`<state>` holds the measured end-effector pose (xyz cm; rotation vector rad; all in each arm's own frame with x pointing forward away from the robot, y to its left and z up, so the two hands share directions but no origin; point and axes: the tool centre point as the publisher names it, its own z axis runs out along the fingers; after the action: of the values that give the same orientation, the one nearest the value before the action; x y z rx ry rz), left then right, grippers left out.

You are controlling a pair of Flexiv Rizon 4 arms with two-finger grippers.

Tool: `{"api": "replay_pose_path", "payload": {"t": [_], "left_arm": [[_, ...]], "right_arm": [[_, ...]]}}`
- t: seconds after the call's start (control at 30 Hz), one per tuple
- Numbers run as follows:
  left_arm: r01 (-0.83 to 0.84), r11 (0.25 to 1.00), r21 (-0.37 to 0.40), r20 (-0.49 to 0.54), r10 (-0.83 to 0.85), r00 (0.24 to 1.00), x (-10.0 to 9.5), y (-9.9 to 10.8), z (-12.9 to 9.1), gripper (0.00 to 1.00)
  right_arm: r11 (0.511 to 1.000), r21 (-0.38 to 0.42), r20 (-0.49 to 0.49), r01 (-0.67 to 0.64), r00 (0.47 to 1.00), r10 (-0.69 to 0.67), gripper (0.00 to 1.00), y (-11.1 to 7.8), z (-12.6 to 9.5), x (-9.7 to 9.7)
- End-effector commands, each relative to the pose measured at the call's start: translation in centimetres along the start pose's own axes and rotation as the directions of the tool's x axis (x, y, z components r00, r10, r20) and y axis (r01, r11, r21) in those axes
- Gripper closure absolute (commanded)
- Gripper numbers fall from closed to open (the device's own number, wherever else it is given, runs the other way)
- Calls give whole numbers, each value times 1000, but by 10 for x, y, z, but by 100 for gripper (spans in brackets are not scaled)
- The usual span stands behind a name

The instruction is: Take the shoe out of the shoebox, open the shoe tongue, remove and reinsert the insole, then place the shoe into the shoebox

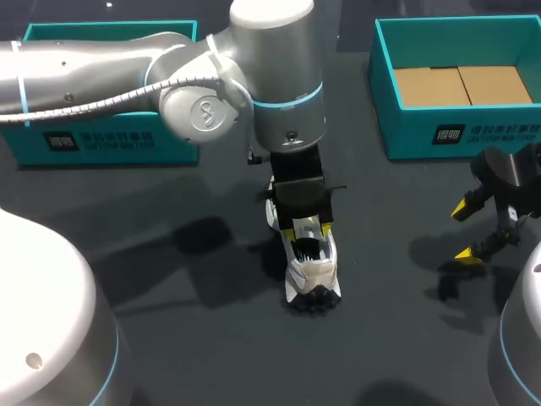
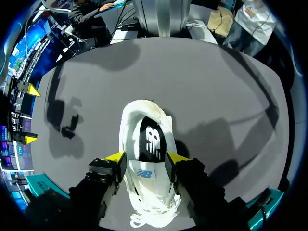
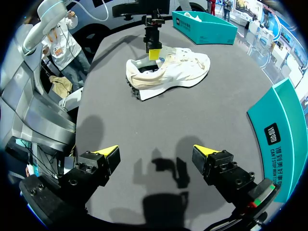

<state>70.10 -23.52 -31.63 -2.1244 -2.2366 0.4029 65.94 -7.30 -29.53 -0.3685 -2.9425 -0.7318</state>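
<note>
A white shoe (image 1: 313, 272) stands upright on the dark table at the middle, heel toward the front edge. My left gripper (image 1: 306, 230) hangs straight over it. In the left wrist view the left gripper (image 2: 146, 157) stands open, its yellow fingertips (image 2: 115, 156) astride the shoe's throat with the tongue (image 2: 144, 173) between them. Ahead of the fingers the dark insole (image 2: 153, 142) shows inside the shoe (image 2: 144, 111). My right gripper (image 1: 467, 230) hovers at the right, open and empty, well clear of the shoe (image 3: 168, 72); the right gripper (image 3: 156, 153) faces the shoe's side.
A teal shoebox (image 1: 456, 131) with a brown cardboard floor sits at the back right, close to my right gripper. A second teal box (image 1: 110, 139) stands at the back left, partly behind my left arm. Bare table surrounds the shoe.
</note>
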Motion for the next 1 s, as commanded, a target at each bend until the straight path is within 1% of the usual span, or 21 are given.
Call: {"api": "replay_pose_path", "payload": {"t": [0.03, 0.07, 0.13, 0.53, 0.63, 0.7, 0.73, 0.77, 0.8, 0.83, 1.0], "left_arm": [[44, 998, -39, 26, -43, 999, 16, -21, -28, 0], [73, 997, -40, 27, -72, 997, 15, -23, -30, 0], [151, 985, -86, 27, -149, 988, 15, -29, -37, 0], [151, 985, -86, 27, -149, 988, 15, -29, -37, 0], [302, 949, -86, 68, -297, 952, 17, -38, -36, 0], [449, 888, -96, 89, -441, 893, 16, -44, -35, 0], [540, 835, -102, 104, -531, 841, 16, -49, -34, 0], [694, 711, -112, 109, -686, 720, 13, -53, -35, 0], [824, 550, -137, 160, -808, 567, 12, -54, -37, 0], [893, 426, -146, 266, -852, 451, 17, -61, -44, 0], [893, 426, -146, 266, -852, 451, 17, -61, -44, 0]], "right_arm": [[1000, 2, 2, -1, 1000, 1, 0, 0, 0, 1], [1000, 2, 2, -1, 1000, 1, 0, 0, 0, 1], [1000, 2, 2, -1, 1000, 1, 0, 0, 0, 1], [1000, 2, 2, -1, 1000, 1, 0, 0, 0, 1], [1000, 2, 2, -1, 1000, 1, 0, 0, 0, 1], [1000, 2, 2, -1, 1000, 1, 0, 0, 0, 1], [1000, 2, 2, -1, 1000, 1, 0, 0, 0, 1], [1000, 2, 2, -1, 1000, 1, 0, 0, 0, 1], [1000, 2, 2, -1, 1000, 1, 0, 0, 0, 1], [1000, 2, 2, -1, 1000, 1, 0, 0, 0, 1], [1000, 2, 2, -1, 1000, 1, 0, 0, 0, 1]]}}
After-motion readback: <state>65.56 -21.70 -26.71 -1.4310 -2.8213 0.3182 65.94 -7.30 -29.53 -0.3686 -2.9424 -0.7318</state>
